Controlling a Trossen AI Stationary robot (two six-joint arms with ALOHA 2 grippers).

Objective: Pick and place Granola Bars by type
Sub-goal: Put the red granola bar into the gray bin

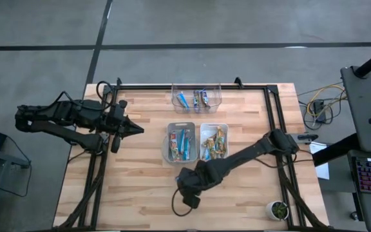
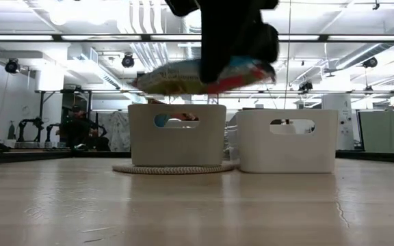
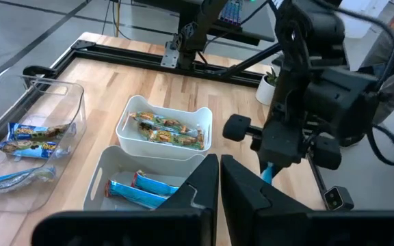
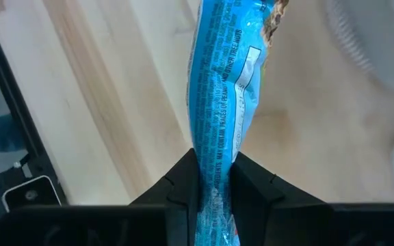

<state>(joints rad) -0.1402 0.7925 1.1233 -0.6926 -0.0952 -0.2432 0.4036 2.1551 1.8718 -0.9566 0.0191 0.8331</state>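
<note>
My right gripper point(image 4: 214, 171) is shut on a bright blue granola bar point(image 4: 228, 75) above the near middle of the table point(image 1: 134, 187); in the high view the gripper point(image 1: 187, 193) hides the bar. The low view shows the bar point(image 2: 183, 76) lifted well clear of the wood. The grey bin point(image 1: 180, 142) holds blue bars, the white bin point(image 1: 213, 142) holds greenish-gold bars, and the clear bin point(image 1: 196, 98) at the far edge holds a few mixed bars. My left gripper point(image 1: 134, 129) waits shut, left of the bins. My right gripper pinches the blue bar between its two fingers near the middle of the wrapper point(image 4: 217, 147), with the fingers lying across it. The rest of the bar sticks out on both sides of the fingers point(image 4: 183, 167). It is lifted clear of the table and lies roughly level in the low view.
A small potted plant point(image 1: 277, 208) stands at the near right corner. A black frame rail point(image 1: 272, 109) runs along the table's far and side edges. Bare wood lies near and left of the bins. In the low view the two bins point(image 2: 176, 133) point(image 2: 287, 140) stand beyond the held bar.
</note>
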